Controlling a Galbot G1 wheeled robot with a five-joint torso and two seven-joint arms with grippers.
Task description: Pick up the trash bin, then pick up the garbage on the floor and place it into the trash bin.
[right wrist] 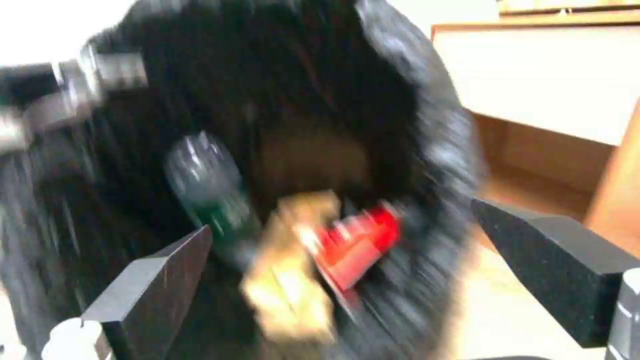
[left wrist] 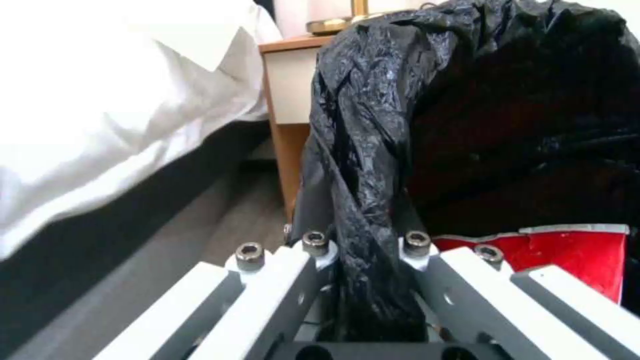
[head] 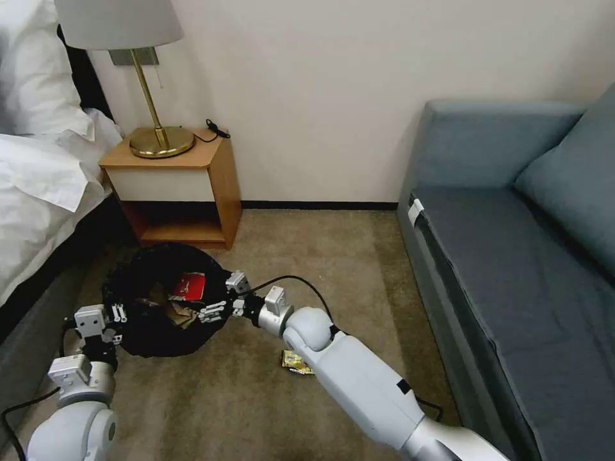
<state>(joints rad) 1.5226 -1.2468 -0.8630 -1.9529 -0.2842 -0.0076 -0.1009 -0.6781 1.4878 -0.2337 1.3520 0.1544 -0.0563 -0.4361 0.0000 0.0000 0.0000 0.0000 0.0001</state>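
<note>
**Q:** Head view first: how are the grippers set, and what is held?

**R:** Nearest, at the lower left, the left gripper [head: 117, 315] is seen clamped on the rim of the small round trash bin draped in crinkly black plastic [head: 144, 333]. In the left wrist view the bag's twisted black film [left wrist: 363, 200] is pinched between the white fingers [left wrist: 287, 280]. The right gripper [head: 214, 312] is held over the bin's opening, at its far-right rim. In the right wrist view its dark pads [right wrist: 553, 260] are spread wide, with nothing between them.

**Q:** Where is the garbage?

**R:** Inside the bin, a crumpled red-and-white paper packet [head: 188, 286] and crumpled brown paper [head: 181, 312] are seen. In the right wrist view, a small clear bottle with a green label [right wrist: 213, 200] lies beside them, though that view is blurred. A dark-and-gold snack wrapper [head: 296, 362] is left on the beige carpet [head: 269, 422], partly covered by the right forearm, just beside the bin.

**Q:** What stands around?

**R:** A white-sheeted bed [head: 38, 186] is close on the left. Behind the bin a wooden nightstand with an open lower shelf [head: 182, 192] is placed against the wall, and a brass lamp with a pale shade [head: 150, 102] is set on it. A blue-grey fabric sofa [head: 512, 256] is on the right, well apart from the bin.
</note>
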